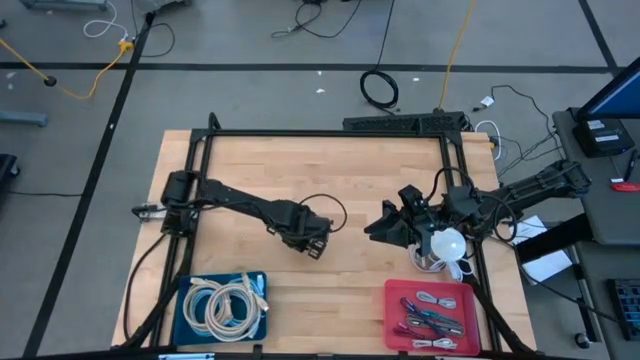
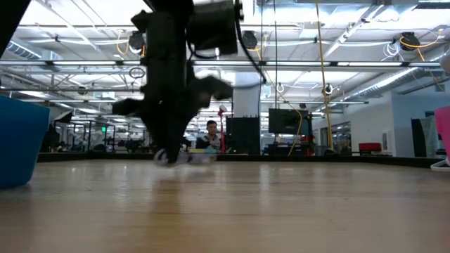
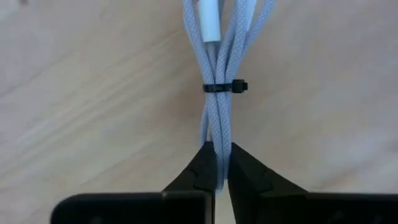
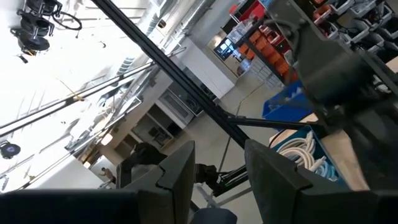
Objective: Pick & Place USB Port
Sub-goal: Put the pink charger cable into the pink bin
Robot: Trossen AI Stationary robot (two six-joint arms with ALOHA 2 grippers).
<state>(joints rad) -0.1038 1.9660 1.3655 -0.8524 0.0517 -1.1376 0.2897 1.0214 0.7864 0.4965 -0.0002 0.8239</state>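
grey braided cable [image 3: 217, 93] pinched by left hand [image 3: 221, 163].

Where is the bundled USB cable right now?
The bundled USB cable is pinched in the left gripper, low over the bare wood near the table's middle in the high view, between the blue tray and red tray.

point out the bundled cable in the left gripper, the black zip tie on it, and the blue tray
bundled grey cable [image 3: 217, 118], left wrist view, on the braided strands just below the tie
black zip tie [image 3: 225, 87], left wrist view, on the band across the bundle
blue tray [image 1: 186, 300], high view, on its left rim
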